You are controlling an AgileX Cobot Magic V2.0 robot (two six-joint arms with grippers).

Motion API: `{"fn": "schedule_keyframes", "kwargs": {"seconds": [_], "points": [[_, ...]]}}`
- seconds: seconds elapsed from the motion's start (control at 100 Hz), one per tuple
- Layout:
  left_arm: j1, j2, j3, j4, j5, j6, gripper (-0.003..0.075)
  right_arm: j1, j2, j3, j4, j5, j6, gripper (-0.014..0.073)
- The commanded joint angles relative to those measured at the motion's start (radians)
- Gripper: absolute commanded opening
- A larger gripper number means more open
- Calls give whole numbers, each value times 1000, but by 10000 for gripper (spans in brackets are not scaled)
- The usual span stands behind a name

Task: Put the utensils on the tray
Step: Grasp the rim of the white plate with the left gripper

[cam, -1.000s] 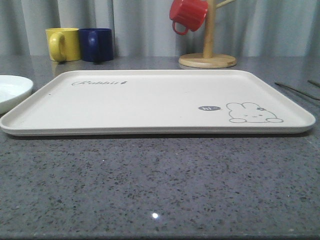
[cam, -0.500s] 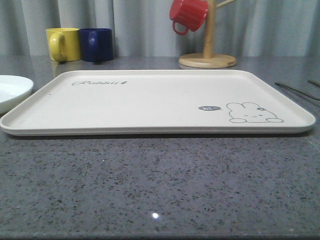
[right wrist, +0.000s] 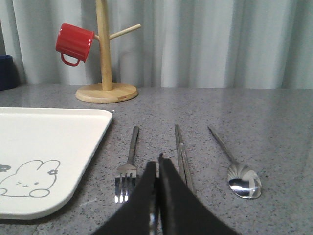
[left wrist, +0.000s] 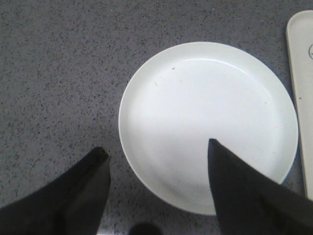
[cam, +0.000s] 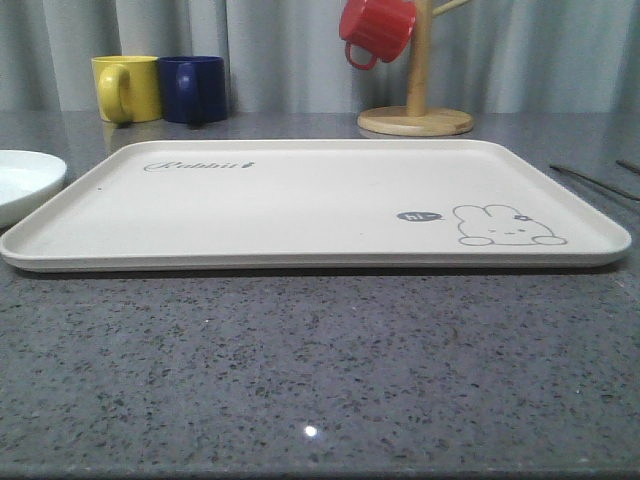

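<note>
Over on the far left, the left gripper (left wrist: 156,166) hangs above the counter with its two dark fingers spread wide, nothing between them. Beneath it sits a round white plate (left wrist: 208,122), bare inside, one finger over the plate and the other over the speckled grey countertop (cam: 320,370) beside it. The plate lies just beside the left end of the tray, a narrow strip of counter between them.

Behind that, against the grey curtain, a yellow mug (cam: 127,88) and a dark blue mug (cam: 193,89) stand side by side, touching or very nearly so.

The tray (cam: 300,200) takes up the middle of the counter, lying flat, its surface bare apart from the "Rabbit" script near its far left corner and the rabbit drawing near its near right corner. Beyond its far edge a wooden mug tree (cam: 416,100) stands upright with a red mug (cam: 374,30) hung on one of its pegs.

To the right of the tray, on the counter and off the tray, the utensils lie in a row, roughly parallel: the fork (right wrist: 128,166) nearest the tray with its tines toward the robot, then the chopsticks (right wrist: 182,152) together, then the spoon (right wrist: 234,166) furthest right, bowl toward the robot. The right gripper (right wrist: 156,166) points level toward the utensils, its fingers pressed together; whether the tips touch the counter I can't make out.
</note>
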Motion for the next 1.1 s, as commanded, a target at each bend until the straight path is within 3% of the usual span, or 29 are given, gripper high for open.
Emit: {"fn": "schedule_keyframes", "kwargs": {"seconds": [0.0,0.12,0.39,0.53,1.09], "points": [[14,74,-86,19,-35,-11,421,-8,-18,0,-3,-85,-8,-69],[73,172,-152,-25,-29,56,421,-8,-18,0,-3,-85,-8,-69],[264,340,-223,-288,50,372,421,-8,-18,0,-3,-85,-8,-69],[307,395,-223,-300,44,388,421,-8,-18,0,-3,-85,-8,-69],[307,552,-223,-334,13,433,420,-8,-18,0,-3,-85,-8,-69]]}}
